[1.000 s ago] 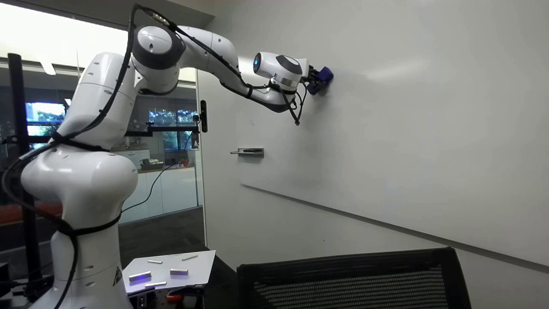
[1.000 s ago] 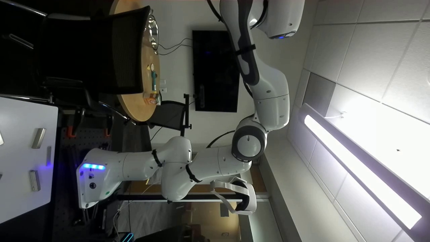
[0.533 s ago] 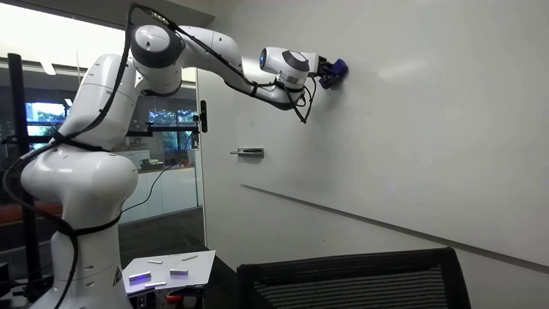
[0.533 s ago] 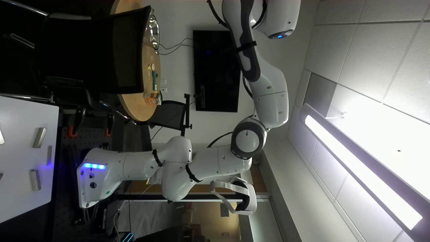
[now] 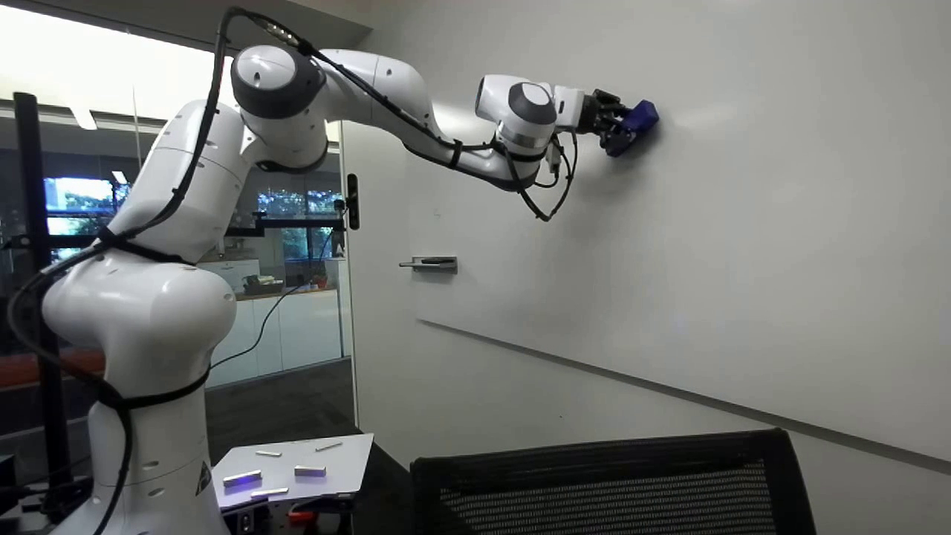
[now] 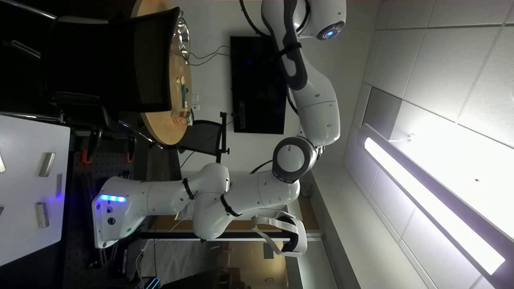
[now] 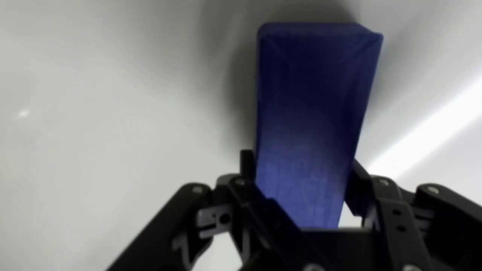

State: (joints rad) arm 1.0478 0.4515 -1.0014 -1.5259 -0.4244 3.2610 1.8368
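Note:
My gripper (image 5: 618,123) is shut on a dark blue rectangular block (image 5: 643,115), which looks like an eraser. The gripper is high up in front of a large white whiteboard (image 5: 743,260). In the wrist view the block (image 7: 312,113) sits between the two black fingers of the gripper (image 7: 301,167), its long side pointing away from the palm. Its shadow falls on the whiteboard (image 7: 113,131) close beside it. The block's far face is hidden, so I cannot tell how fully it touches the board. In an exterior view the gripper and block are out of frame.
A small wall tray (image 5: 435,263) with a dark item juts from the whiteboard's left part. A black mesh chair (image 5: 609,453) stands below. A white tabletop (image 5: 297,453) with several metal bars lies by the arm's base. A wooden table (image 6: 164,132) and a wall screen (image 6: 259,84) also show.
My gripper has moved right along the whiteboard with the blue block held, and the wrist has turned somewhat. The arm reaches further out. The other things have not moved.

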